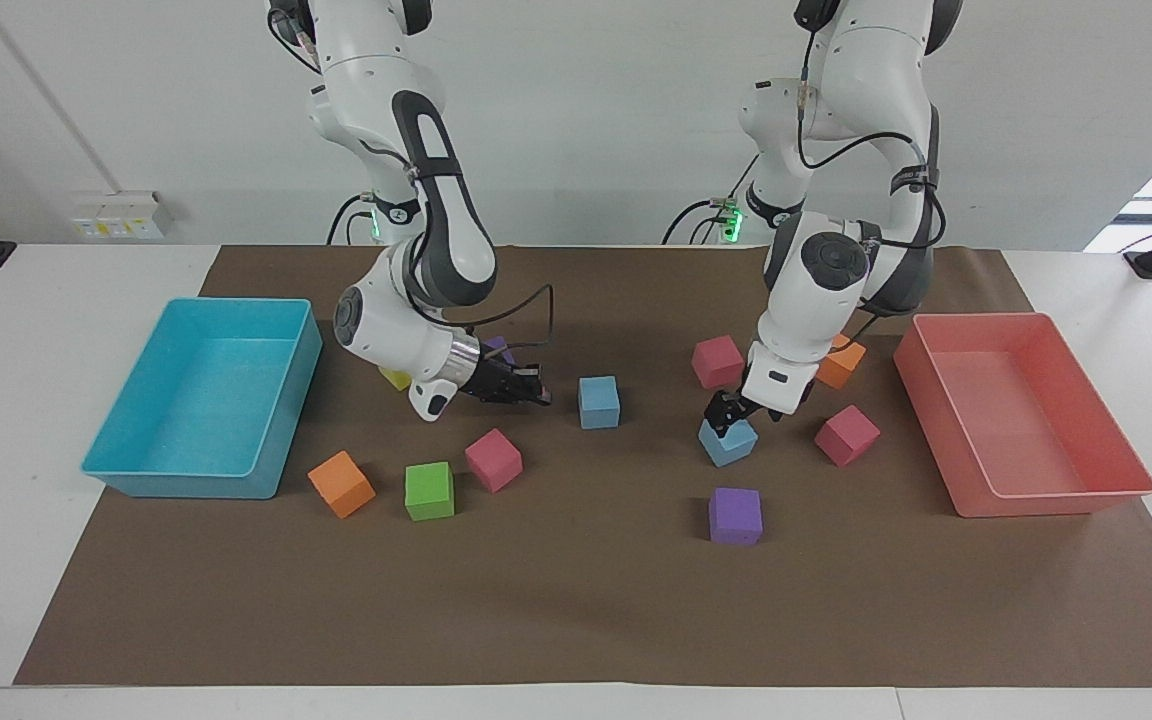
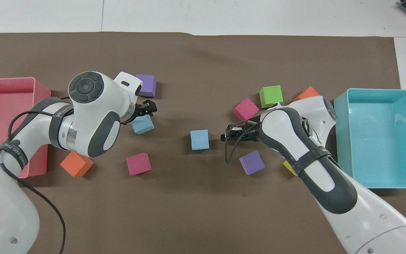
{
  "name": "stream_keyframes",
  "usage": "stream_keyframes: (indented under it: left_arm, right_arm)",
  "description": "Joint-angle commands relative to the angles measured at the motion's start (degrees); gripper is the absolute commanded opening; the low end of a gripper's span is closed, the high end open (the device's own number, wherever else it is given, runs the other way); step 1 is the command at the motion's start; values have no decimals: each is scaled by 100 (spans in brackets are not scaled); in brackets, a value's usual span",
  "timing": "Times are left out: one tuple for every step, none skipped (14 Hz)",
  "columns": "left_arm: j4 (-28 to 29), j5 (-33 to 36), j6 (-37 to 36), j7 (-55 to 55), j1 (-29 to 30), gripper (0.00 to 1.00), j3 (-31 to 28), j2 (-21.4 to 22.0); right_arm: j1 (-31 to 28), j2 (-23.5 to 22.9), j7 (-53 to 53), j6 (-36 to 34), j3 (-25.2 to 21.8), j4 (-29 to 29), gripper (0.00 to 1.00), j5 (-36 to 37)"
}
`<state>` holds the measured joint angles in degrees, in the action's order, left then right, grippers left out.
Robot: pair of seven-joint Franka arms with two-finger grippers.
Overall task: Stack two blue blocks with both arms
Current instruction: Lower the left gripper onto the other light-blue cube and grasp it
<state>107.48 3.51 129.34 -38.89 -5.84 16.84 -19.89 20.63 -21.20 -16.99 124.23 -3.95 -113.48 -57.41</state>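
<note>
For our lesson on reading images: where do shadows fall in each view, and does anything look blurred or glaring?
Facing view: soft shadows lie on the brown mat under both arms; no glare or blur. Overhead view: the purple cube casts a faint shadow; arm housings loom large, cubes stay sharp.

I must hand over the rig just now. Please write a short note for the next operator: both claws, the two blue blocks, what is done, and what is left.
Left claw: open, down at the top of the outer blue block, which sits on the brown mat toward the left arm's end. It has not closed on the block.
Right claw: shut and empty, low beside the middle blue block, with a gap between them.
Done: nothing is stacked; both blue blocks lie apart on the mat.
Left: probably close on the outer block, lift it, and set it on the middle one.
</note>
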Motion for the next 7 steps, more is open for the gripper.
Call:
stream_keyframes:
  left_arm:
    - [360,159,486,-154,-75,100,-49,38]
    - [378,159,557,-154,-66,100,-49,38]
    - [387,159,557,-154,-66,100,-49,38]
    - [396,159,566,-146,-66,100,-49,38]
    - [396,167,566,-137,-75,100,-49,29]
    - [388,307,584,-137,-84,100,-49,-32]
    - [387,578,593,-137,-93,100,-49,-111]
  right_arm:
    - [-15,10,-200,110,52,-60,0,-236]
    - [-15,19,-191,101,52,-60,0,-253]
    - [-15,19,-182,93,52,-95,0,-271]
    - [-15,37,-182,93,52,-113,0,-271]
    - [-24,46,-182,84,52,-122,0,-280]
    - [-15,46,-182,93,52,-139,0,-271]
    - [-15,46,-173,93,52,-148,0,-280]
